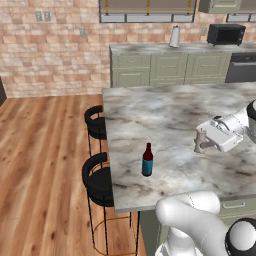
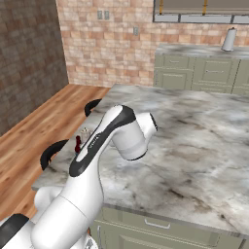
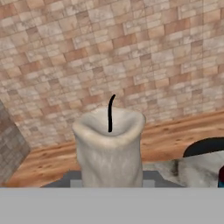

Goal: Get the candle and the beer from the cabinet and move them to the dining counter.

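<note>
The candle [image 1: 201,138], a pale stubby cylinder with a black wick, is held by my gripper [image 1: 200,145], which is shut on it high over the front part of the dining counter [image 1: 165,115]. Its base is clear of the slab. In the hand view the candle [image 3: 109,148] stands upright at the centre, with dark fingertips [image 3: 72,178] on either side of its base. The beer [image 1: 147,160], a dark red-brown bottle with a blue label, stands upright on the counter near its front left corner, well left of the gripper. Behind my arm, the beer [image 2: 78,144] shows in part.
Two round black stools [image 1: 96,122] [image 1: 97,181] stand along the counter's left side over wood floor. Beyond the island runs a back worktop with sage-green drawers [image 1: 167,67], a microwave [image 1: 226,34] and a pale canister [image 1: 174,36]. A sage-green wall cabinet [image 1: 220,5] hangs top right.
</note>
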